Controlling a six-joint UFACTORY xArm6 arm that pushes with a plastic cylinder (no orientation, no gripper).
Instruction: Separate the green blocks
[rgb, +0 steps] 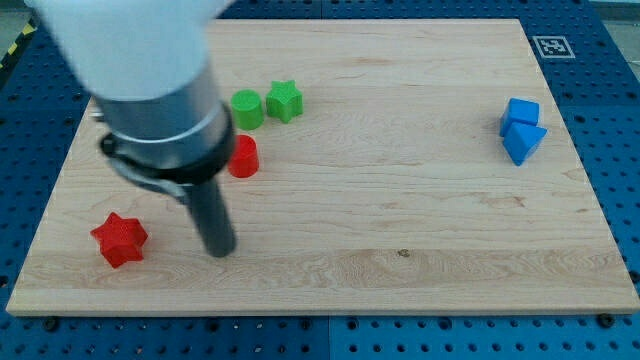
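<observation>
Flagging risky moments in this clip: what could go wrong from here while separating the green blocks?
My tip sits low, far from the green cylinder and green star, which touch or nearly touch; a push may move both together. The red cylinder lies on the way up and could get shoved into them.

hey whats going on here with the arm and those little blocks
A robot arm with a rod is set to push apart two green blocks on a wooden board. The green cylinder and green star sit close side by side near the view's top. My tip is below them, between the red star and the partly hidden red cylinder. Two blue blocks sit at the right.
</observation>
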